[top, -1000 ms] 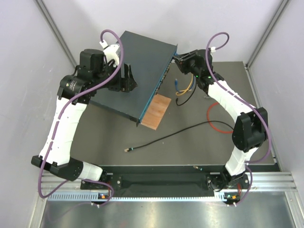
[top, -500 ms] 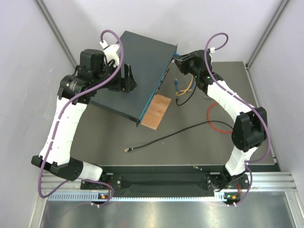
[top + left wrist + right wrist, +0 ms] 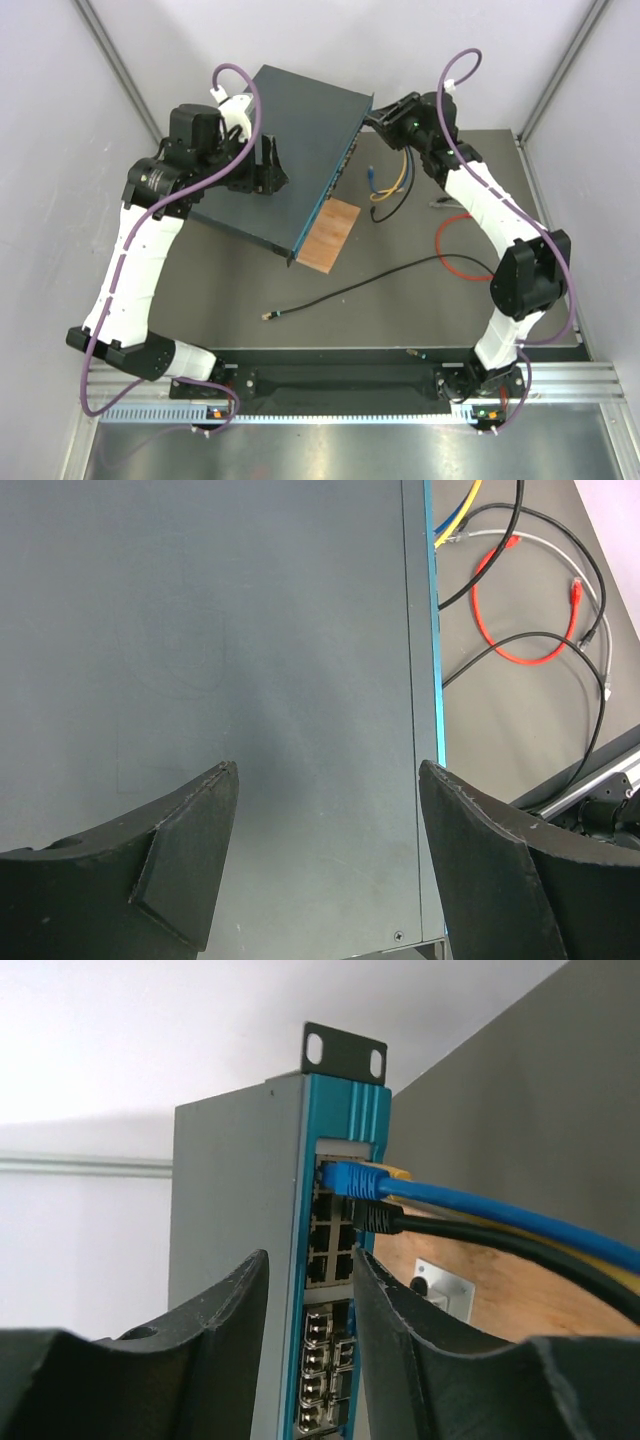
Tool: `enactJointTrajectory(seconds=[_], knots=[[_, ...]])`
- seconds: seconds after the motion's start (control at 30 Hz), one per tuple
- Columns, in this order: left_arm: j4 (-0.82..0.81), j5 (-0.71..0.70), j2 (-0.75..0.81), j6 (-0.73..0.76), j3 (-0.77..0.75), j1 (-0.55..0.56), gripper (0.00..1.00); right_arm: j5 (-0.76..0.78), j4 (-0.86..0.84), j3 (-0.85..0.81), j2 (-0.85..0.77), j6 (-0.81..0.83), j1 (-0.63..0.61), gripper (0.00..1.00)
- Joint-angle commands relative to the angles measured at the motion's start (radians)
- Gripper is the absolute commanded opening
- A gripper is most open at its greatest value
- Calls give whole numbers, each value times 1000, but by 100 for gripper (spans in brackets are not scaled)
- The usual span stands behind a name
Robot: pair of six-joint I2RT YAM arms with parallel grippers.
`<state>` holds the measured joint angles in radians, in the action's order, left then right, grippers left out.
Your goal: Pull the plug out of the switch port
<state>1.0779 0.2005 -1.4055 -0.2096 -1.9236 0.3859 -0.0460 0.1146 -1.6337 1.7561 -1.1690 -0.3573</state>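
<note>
The switch [image 3: 290, 150], a flat dark blue-grey box, lies tilted at the back left of the table. Its port face [image 3: 335, 1250] has a teal frame. A blue plug [image 3: 350, 1177] and a black plug [image 3: 378, 1218] sit in its top ports, with a yellow one just behind the blue. My right gripper [image 3: 310, 1265] is open at the far end of that face. Its fingers [image 3: 225, 1330] frame the ports below the plugs and hold nothing. My left gripper [image 3: 328, 770] is open over the switch's top panel [image 3: 250, 630], its fingers [image 3: 190, 850] spread wide.
A small brown board [image 3: 330, 232] leans at the switch's near corner. Blue, yellow and black cables [image 3: 390, 180] trail from the ports onto the mat. A red cable loop [image 3: 455, 250] and a loose black cable [image 3: 370, 285] lie to the right and front.
My right gripper has turned slightly at the switch's far corner, and its jaws have widened. The left arm and the switch have not moved.
</note>
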Motion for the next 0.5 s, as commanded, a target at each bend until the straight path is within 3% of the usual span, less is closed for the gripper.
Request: enactJointTrajectory(seconds=[0.0,0.27,0.47], knots=[[13,-10,-7,10,3,-1,78,-98,-13,-110,-14,112,33,40],[37,-13,-65,-27,-37,-1,75,-383,-107,-150,39,154,130,40],[16,-26,-64,-40,-35,-1,75,-436,-84,-175,28,227,156,43]])
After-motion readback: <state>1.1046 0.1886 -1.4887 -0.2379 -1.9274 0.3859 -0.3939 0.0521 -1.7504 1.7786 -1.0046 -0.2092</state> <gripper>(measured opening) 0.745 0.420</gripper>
